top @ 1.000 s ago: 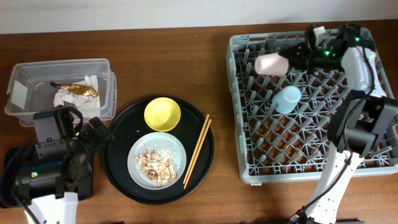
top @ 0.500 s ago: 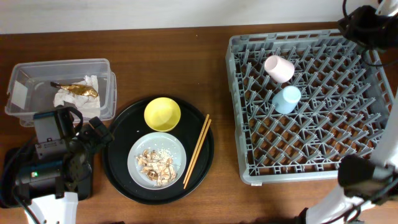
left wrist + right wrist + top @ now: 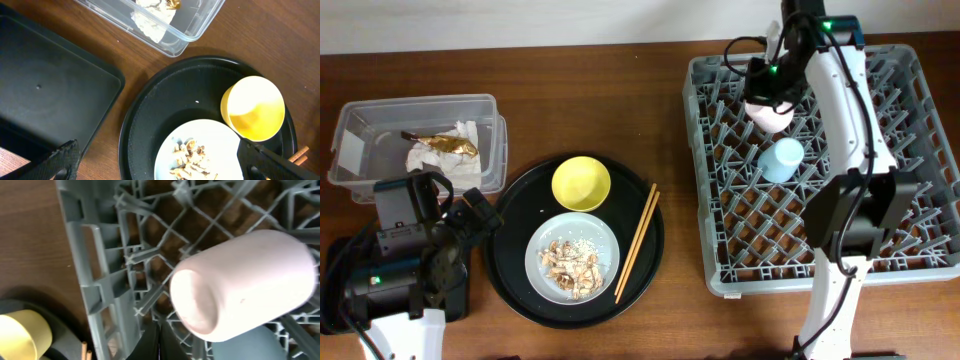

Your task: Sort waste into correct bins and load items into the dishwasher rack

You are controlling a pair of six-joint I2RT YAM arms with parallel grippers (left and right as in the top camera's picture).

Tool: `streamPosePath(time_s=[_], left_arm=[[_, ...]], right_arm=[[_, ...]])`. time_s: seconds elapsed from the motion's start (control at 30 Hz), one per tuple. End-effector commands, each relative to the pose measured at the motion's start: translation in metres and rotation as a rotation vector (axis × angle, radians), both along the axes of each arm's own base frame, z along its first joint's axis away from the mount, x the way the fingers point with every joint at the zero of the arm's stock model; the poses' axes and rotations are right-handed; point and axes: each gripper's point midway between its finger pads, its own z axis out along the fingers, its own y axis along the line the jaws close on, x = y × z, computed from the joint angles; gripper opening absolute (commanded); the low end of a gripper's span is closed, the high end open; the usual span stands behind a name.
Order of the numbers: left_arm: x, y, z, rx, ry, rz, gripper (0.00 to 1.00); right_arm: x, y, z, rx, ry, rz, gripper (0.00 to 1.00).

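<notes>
The pink cup (image 3: 772, 114) lies on its side in the back left of the grey dishwasher rack (image 3: 910, 270), with the light-blue cup (image 3: 782, 160) just in front of it. My right gripper (image 3: 763, 92) hovers right over the pink cup (image 3: 245, 280); its fingers (image 3: 158, 342) are shut and hold nothing. My left gripper (image 3: 165, 167) is open and empty left of the pale grey plate (image 3: 210, 145) of food scraps (image 3: 570, 267). The yellow bowl (image 3: 581, 184) and chopsticks (image 3: 637, 243) lie on the round black tray (image 3: 510, 265). The napkin and gold wrapper (image 3: 440, 148) lie in the clear box (image 3: 415, 105).
The flat black tray (image 3: 45, 100) lies left of the round tray, under my left arm (image 3: 405, 265). The right arm reaches across the rack from its front right side. Bare wooden table shows between the round tray and the rack.
The right gripper let go of the pink cup, swung out to the rack's far right corner, then came back over the cup. The left arm has not moved.
</notes>
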Motion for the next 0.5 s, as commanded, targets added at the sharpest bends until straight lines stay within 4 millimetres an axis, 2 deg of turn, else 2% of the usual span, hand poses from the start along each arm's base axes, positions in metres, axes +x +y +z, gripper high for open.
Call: streamPosePath(time_s=[0.0,0.1,0.3,0.37,0.4,0.47], left_arm=[[0.001,0.0,0.007,-0.007,-0.023,0.009,0.99],[0.001,0.0,0.007,-0.007,-0.023,0.009,0.99],[0.001,0.0,0.007,-0.007,-0.023,0.009,0.99],[0.001,0.0,0.007,-0.007,-0.023,0.008,0.99],[0.001,0.0,0.007,-0.007,-0.023,0.009,0.99],[0.001,0.0,0.007,-0.007,-0.024,0.009,0.99]], right_arm=[[0.001,-0.02,0.003,-0.064,-0.01,-0.043,0.04],[-0.001,-0.035,0.0,-0.141,0.008,-0.092,0.04],[-0.002,-0.046,0.004,-0.186,0.012,-0.186,0.04],[0.0,-0.036,0.017,-0.131,-0.022,-0.164,0.04],[0.005,-0.012,0.032,-0.026,-0.083,-0.043,0.04],[0.007,-0.004,0.033,0.016,-0.091,-0.013,0.04]])
